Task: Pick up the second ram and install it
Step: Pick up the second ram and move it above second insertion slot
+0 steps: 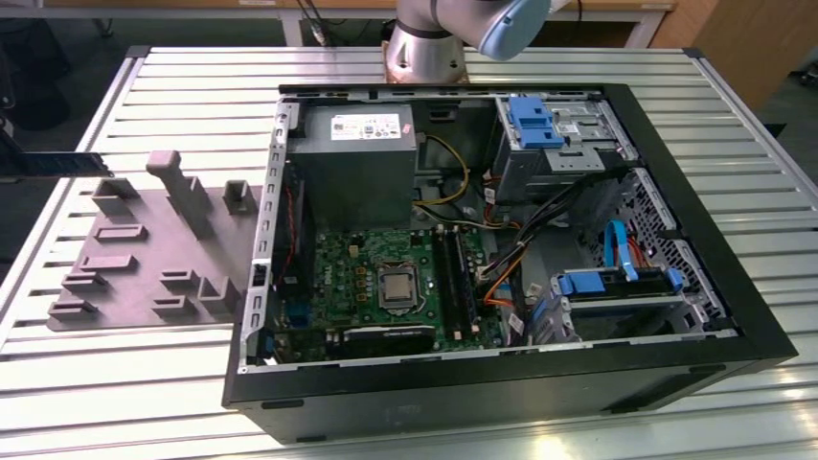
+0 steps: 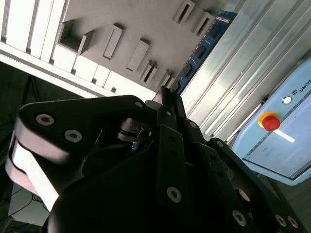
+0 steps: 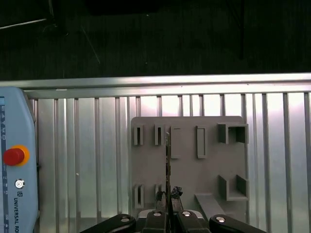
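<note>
As I check the exterior view, the open computer case (image 1: 511, 388) lies on the slatted metal table (image 1: 167, 77), with the grey fixture plate (image 1: 134, 240) just beside it on the exterior view's left. The second ram (image 1: 57, 165) reaches in from that view's left edge as a dark narrow bar, raised above the table near the plate's far corner and well apart from the motherboard's black slots (image 1: 454, 273). In the second wrist view, the gripper (image 2: 167, 97) has its jaws closed tight on one end of the second ram (image 2: 204, 46), which sticks straight out from the fingertips over the fixture plate (image 2: 146, 19); the teach pendant (image 2: 282, 141) lies beyond on the table. In the first wrist view I see the second ram (image 3: 167, 160) edge-on as a thin line, pinched between the jaws of the gripper (image 3: 167, 201), above the middle of the fixture plate (image 3: 194, 174), with the pendant (image 3: 14, 194) well off to one side.
</note>
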Controlling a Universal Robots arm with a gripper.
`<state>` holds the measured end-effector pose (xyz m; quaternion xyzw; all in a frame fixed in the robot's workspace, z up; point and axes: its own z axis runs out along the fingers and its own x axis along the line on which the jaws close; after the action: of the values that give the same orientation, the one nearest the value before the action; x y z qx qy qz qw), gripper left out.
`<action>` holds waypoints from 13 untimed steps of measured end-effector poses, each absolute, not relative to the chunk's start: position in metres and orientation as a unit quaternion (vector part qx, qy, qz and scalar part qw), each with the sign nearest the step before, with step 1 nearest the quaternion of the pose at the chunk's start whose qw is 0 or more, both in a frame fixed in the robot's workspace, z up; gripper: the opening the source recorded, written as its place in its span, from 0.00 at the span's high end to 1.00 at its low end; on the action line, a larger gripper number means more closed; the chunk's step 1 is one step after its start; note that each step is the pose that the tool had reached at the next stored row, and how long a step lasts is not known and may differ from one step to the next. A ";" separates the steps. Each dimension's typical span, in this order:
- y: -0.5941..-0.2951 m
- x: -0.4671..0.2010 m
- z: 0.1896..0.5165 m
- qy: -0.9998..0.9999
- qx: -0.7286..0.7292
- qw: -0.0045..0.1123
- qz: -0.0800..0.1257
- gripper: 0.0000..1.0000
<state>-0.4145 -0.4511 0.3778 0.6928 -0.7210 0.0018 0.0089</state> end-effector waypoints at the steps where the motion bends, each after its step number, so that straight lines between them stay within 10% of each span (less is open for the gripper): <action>1: -0.451 -0.414 0.378 -0.721 0.693 0.009 0.002 0.86; 13: -0.450 -0.414 0.386 -0.721 0.692 0.010 0.003 0.86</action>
<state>-0.4145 -0.4497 0.3863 0.6924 -0.7215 0.0029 0.0099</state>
